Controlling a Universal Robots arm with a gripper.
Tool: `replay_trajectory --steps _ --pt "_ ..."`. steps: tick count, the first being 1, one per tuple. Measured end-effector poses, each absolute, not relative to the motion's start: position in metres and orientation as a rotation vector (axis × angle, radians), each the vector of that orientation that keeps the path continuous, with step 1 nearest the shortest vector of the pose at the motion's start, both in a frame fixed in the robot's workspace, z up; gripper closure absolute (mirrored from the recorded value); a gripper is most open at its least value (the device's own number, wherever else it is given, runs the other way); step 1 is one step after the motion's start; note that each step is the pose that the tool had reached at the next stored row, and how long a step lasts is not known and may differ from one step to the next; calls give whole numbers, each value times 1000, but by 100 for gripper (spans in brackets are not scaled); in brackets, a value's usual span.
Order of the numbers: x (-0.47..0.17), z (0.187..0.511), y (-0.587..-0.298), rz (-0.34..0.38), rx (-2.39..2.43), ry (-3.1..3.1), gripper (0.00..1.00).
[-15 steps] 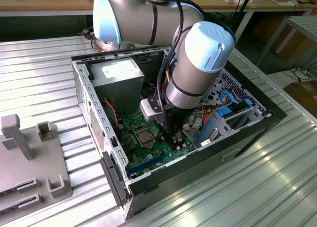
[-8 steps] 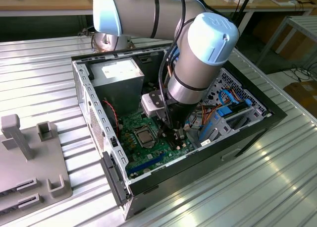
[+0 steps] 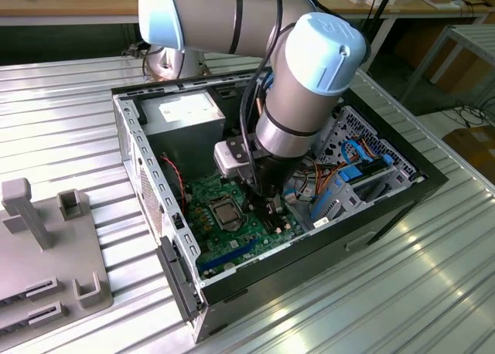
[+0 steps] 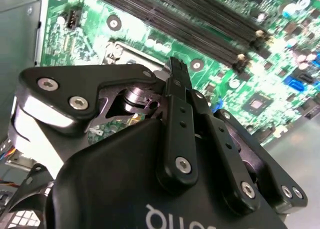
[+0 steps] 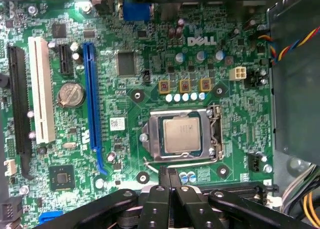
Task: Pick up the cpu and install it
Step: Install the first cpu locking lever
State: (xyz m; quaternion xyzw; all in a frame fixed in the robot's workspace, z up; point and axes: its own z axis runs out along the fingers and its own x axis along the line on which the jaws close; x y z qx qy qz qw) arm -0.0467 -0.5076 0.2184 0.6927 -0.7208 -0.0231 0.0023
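The cpu (image 5: 182,133), a small silver-grey square, lies flat inside the metal socket frame (image 5: 151,139) on the green motherboard (image 5: 235,154). In the exterior view the cpu (image 3: 226,213) sits low in the open computer case, and my gripper (image 3: 271,205) hangs over the board just to the exterior view's right of it. My gripper (image 5: 169,173) in the first wrist view has its two black fingers pressed together beside the socket, a short way off the chip, with nothing between them. The second wrist view shows the same gripper (image 4: 177,75) shut above the board.
The case walls (image 3: 147,168) box in the board. A grey power supply (image 3: 186,114) fills the far corner, and blue drive brackets with coloured cables (image 3: 348,176) crowd the exterior view's right. Long black memory slots (image 4: 200,19) run beside the socket. A grey fixture (image 3: 46,246) stands on the table outside.
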Motion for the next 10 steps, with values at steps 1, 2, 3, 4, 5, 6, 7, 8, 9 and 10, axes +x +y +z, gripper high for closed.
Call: replay_trajectory --steps 1,2,3,4,5,6,7,8,9,10 --pt "-51 218 -507 -72 2173 -2261 89" --pt "-55 218 -507 -72 2173 -2261 89" --pt "-59 218 -507 -72 2173 -2261 89" --pt "-61 218 -506 -72 2173 -2261 89" --pt "-61 218 -506 -72 2173 -2261 89" --pt "-61 218 -506 -72 2173 -2261 89" --pt "-61 218 -506 -72 2173 -2261 89" --pt "-62 218 -506 -72 2173 -2261 89" --pt "-62 218 -506 -72 2173 -2261 89" --pt "-62 218 -506 -72 2173 -2261 89"
